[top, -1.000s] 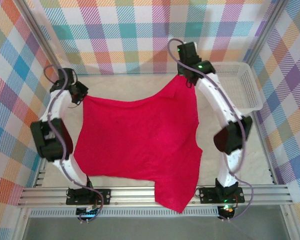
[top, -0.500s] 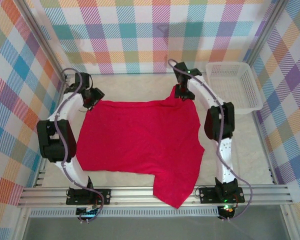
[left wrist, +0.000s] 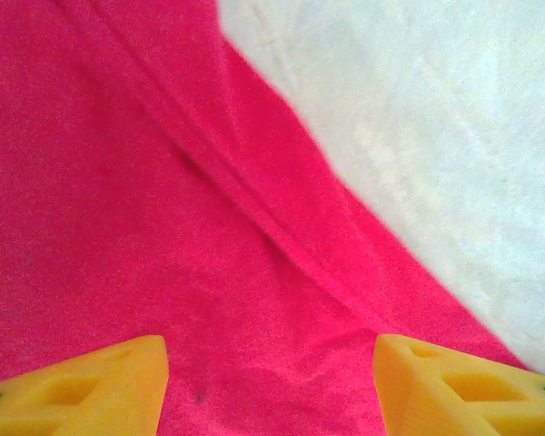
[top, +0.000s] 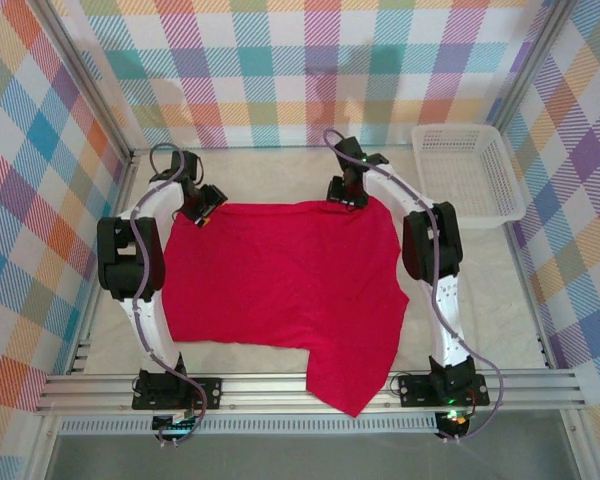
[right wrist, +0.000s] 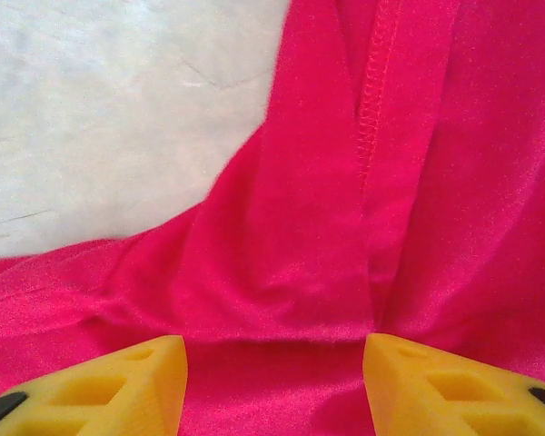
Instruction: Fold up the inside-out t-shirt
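The inside-out t-shirt is bright red and lies spread flat across the middle of the table, with one corner hanging over the near rail. My left gripper sits at its far left corner, jaws open, red cloth lying loose below the yellow fingertips. My right gripper sits at the far right corner, also open over a folded, stitched seam. Left gripper and right gripper each show only slack cloth in the gap between the fingers.
A white plastic basket stands at the back right of the table. Bare white table surface lies beyond the shirt's far edge and along its right side. Checked walls enclose the left, back and right.
Both grippers brought the shirt's far edge down toward the table and inward, then opened and let go. The cloth now lies flatter, with a straighter far edge.
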Robot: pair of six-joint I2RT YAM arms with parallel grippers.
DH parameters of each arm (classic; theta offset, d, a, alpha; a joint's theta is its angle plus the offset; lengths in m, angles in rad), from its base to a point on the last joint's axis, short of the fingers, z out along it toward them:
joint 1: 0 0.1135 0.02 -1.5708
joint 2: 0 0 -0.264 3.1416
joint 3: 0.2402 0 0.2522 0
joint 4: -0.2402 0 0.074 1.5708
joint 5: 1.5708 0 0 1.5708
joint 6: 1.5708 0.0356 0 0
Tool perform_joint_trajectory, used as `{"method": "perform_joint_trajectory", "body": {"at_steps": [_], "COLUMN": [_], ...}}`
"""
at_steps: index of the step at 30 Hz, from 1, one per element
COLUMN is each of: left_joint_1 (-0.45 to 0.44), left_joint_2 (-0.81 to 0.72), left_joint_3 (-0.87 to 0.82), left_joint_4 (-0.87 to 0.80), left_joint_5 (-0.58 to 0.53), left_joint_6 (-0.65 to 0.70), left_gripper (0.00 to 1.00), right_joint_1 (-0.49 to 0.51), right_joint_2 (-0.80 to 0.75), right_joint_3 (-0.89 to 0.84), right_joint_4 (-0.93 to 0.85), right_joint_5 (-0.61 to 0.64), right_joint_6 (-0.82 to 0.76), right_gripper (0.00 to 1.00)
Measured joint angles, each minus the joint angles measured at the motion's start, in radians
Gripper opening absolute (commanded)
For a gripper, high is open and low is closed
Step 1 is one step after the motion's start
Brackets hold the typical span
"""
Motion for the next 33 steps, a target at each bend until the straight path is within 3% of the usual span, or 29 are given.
{"method": "perform_joint_trajectory", "body": {"at_steps": [7,14,17,18,19,21,23,33], "left_joint_1": [0.0,0.004,0.005,0.006,0.006,0.01,0.014,0.018], "left_joint_2": [-0.014,-0.122,-0.172,-0.186,-0.197,-0.213,-0.216,-0.216], "left_joint_3": [-0.015,-0.064,-0.071,-0.072,-0.076,-0.082,-0.086,-0.121], "left_joint_4": [0.004,0.004,0.005,0.006,0.005,0.005,0.006,0.006], "left_joint_5": [0.001,0.001,0.001,0.001,0.002,0.002,0.004,0.012], "left_joint_6": [-0.001,-0.002,-0.002,-0.002,-0.002,-0.001,-0.001,-0.002], "left_gripper": [0.61,0.61,0.61,0.61,0.61,0.61,0.61,0.6], "right_joint_1": [-0.003,-0.005,-0.005,-0.005,-0.005,-0.006,-0.006,-0.02], "right_joint_2": [0.05,0.056,0.068,0.073,0.078,0.082,0.082,0.082], "right_joint_3": [0.011,0.05,0.082,0.093,0.105,0.122,0.124,0.065], "right_joint_4": [-0.004,-0.003,-0.005,-0.009,-0.014,-0.023,-0.027,-0.023], "right_joint_5": [0.0,0.003,0.007,0.007,0.008,0.011,0.025,0.039], "right_joint_6": [0.0,0.002,-0.002,-0.002,-0.003,-0.008,-0.016,-0.046], "right_gripper": [0.54,0.22,0.02,0.02,0.06,0.35,0.49,0.51]}}
